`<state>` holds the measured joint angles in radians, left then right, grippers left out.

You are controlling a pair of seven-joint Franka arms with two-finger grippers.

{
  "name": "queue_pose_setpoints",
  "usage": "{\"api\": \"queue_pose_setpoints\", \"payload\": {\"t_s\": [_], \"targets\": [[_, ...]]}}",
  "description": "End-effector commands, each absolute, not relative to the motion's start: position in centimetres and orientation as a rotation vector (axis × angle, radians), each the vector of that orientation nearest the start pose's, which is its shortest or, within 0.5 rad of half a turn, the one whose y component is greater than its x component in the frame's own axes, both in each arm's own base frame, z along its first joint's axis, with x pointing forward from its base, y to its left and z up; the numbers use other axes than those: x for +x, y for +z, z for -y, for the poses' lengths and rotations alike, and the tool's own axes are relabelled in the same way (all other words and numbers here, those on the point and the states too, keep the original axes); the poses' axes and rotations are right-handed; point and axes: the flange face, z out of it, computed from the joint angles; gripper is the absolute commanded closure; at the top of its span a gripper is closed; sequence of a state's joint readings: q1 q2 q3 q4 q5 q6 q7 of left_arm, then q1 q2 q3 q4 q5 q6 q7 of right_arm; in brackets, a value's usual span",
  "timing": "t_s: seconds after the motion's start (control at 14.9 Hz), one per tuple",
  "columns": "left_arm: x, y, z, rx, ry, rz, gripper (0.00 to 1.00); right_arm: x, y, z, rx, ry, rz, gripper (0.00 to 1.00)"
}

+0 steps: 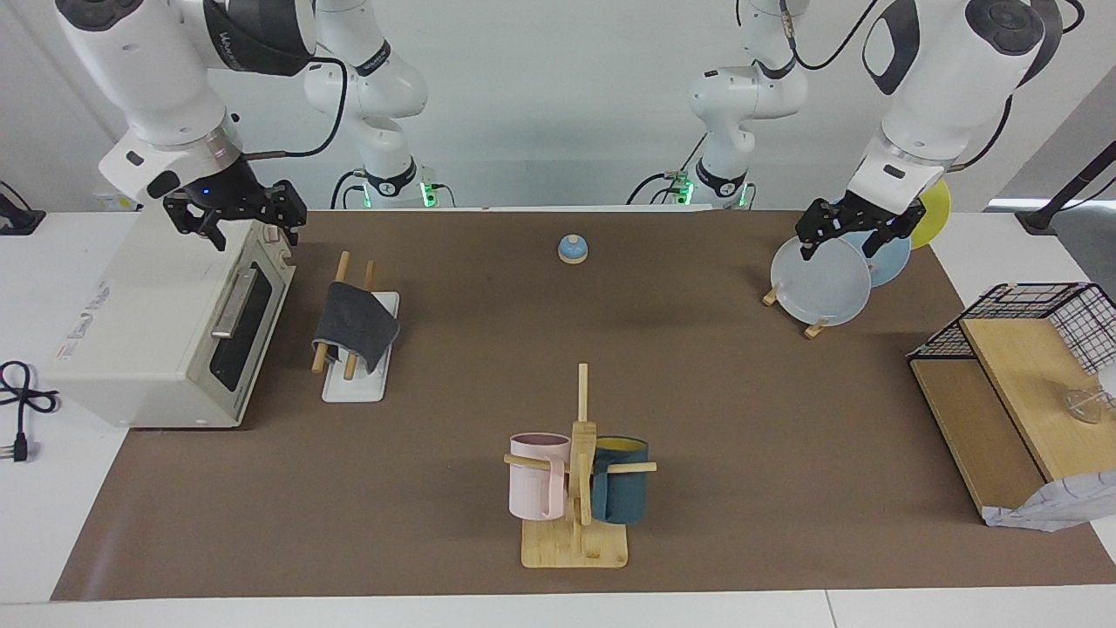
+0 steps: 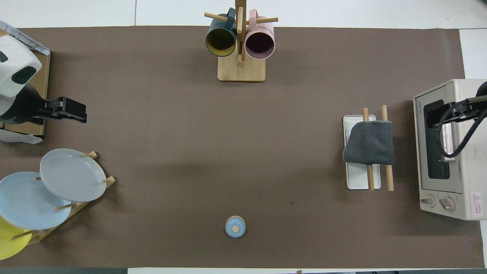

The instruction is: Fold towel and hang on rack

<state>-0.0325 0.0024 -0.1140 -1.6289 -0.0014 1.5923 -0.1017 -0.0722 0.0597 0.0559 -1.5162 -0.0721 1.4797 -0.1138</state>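
The towel (image 1: 353, 327) (image 2: 371, 142) hangs folded over the two wooden rods of the rack (image 1: 353, 388) (image 2: 357, 179), dark grey face out, toward the right arm's end of the table. My right gripper (image 1: 253, 231) (image 2: 437, 114) is raised over the toaster oven beside the rack, open and holding nothing. Above the plates at the left arm's end, my left gripper (image 1: 841, 249) (image 2: 81, 114) is also open and holds nothing. Neither gripper touches the towel.
A white toaster oven (image 1: 166, 331) stands beside the rack. A bamboo stand (image 1: 575, 545) with a pink and a dark blue mug is farthest from the robots. A plate holder with plates (image 1: 824, 283), a small blue bell (image 1: 573, 249) and a wire basket on a wooden shelf (image 1: 1029, 349) are also on the table.
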Motion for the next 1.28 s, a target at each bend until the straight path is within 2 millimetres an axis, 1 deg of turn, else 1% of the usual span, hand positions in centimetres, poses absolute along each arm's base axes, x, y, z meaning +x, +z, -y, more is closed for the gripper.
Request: {"api": "queue_pose_setpoints", "payload": {"t_s": [0.0,0.13,0.2,0.4,0.47,0.54,0.67,0.94,1.07,1.21], "targets": [[54.1,60.0,7.7,-3.138,0.073,-0.067,0.00,56.8,62.0,1.3,-3.181,0.165,0.030,0.00],[54.1,60.0,7.7,-3.138,0.073,-0.067,0.00,56.6,62.2,-0.1,-3.183,0.156,0.042,0.00],[54.1,60.0,7.7,-3.138,0.073,-0.067,0.00,56.5,62.1,-0.2,-3.182,0.163,0.047,0.00],[54.1,60.0,7.7,-3.138,0.073,-0.067,0.00,53.6,61.8,-0.4,-3.185,0.203,0.046,0.00],[54.1,60.0,7.7,-3.138,0.073,-0.067,0.00,52.9,61.7,-0.5,-3.184,0.210,0.046,0.00],[54.1,60.0,7.7,-3.138,0.073,-0.067,0.00,53.2,61.7,-0.5,-3.187,0.193,0.044,0.00],[54.1,60.0,7.7,-3.138,0.073,-0.065,0.00,53.7,61.7,0.2,-3.174,0.151,0.022,0.00],[54.1,60.0,7.7,-3.138,0.073,-0.065,0.00,53.6,61.8,-0.3,-3.171,0.139,0.034,0.00],[54.1,60.0,7.7,-3.138,0.073,-0.065,0.00,54.2,62.0,-0.2,-3.174,0.088,0.033,0.00],[54.1,60.0,7.7,-3.138,0.073,-0.067,0.00,54.5,62.4,0.5,-3.179,0.054,0.018,0.00]]}}
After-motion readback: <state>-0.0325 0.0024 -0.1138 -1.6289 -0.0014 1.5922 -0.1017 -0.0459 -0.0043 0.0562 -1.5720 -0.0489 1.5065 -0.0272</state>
